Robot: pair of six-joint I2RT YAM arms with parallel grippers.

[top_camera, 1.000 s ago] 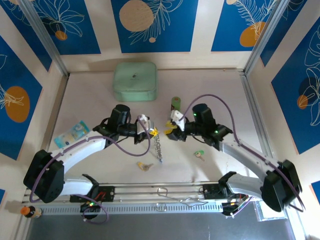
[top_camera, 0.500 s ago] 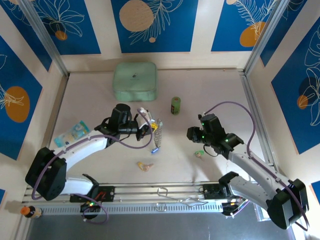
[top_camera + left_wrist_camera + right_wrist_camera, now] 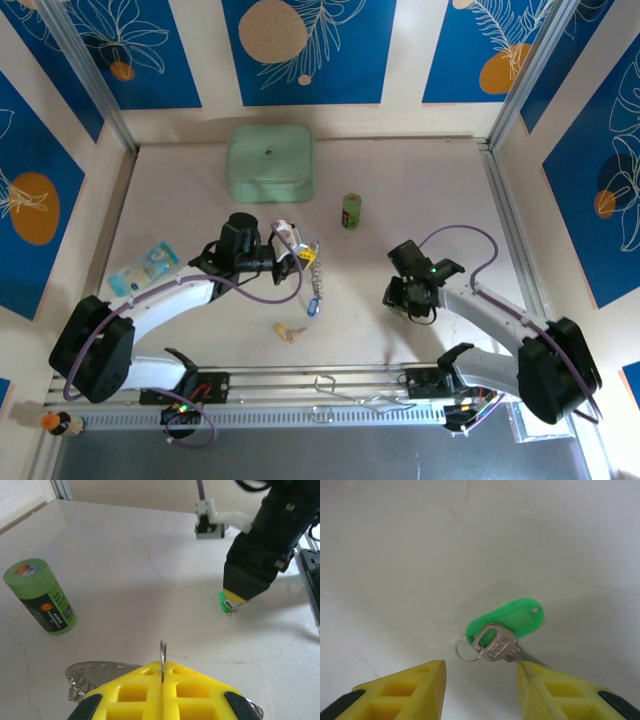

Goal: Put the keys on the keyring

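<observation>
The left gripper [image 3: 296, 250] is near the table [image 3: 200, 200] centre, w/ its yellow fingers [image 3: 135, 692] pressed together on the keyring [image 3: 316, 272]. In the left wrist cam the thin wire of the keyring [image 3: 162, 659] stands edge-on in the slit btw. the two pads, so the grip is firm. In the top cam the keyring runs from this gripper toward the near edge, and the blue key [image 3: 312, 306] sits at its far end; it seems to hang on the ring, but I cannot tell for sure. The yellow key [image 3: 290, 332] lies alone on the table, near the blue one and a bit closer to the arm bases. The right gripper [image 3: 398, 298] is low over the table on the right side, well apart from the left one. In the right wrist cam its fingers [image 3: 415, 687] are spread open, not touching anything. The green key [image 3: 507, 622] lies flat on the table just ahead of the gap; its metal blade points toward the right-hand finger and a small split ring is attached beside its head. The left wrist cam shows the same green key [image 3: 226, 602] directly under the tip of the right gripper [image 3: 235, 599]. The green cylinder [image 3: 351, 211] stands upright further back, and the mint-green box [image 3: 270, 162] is by the back wall. A pale blue packet [image 3: 143, 267] lies at the left side.
</observation>
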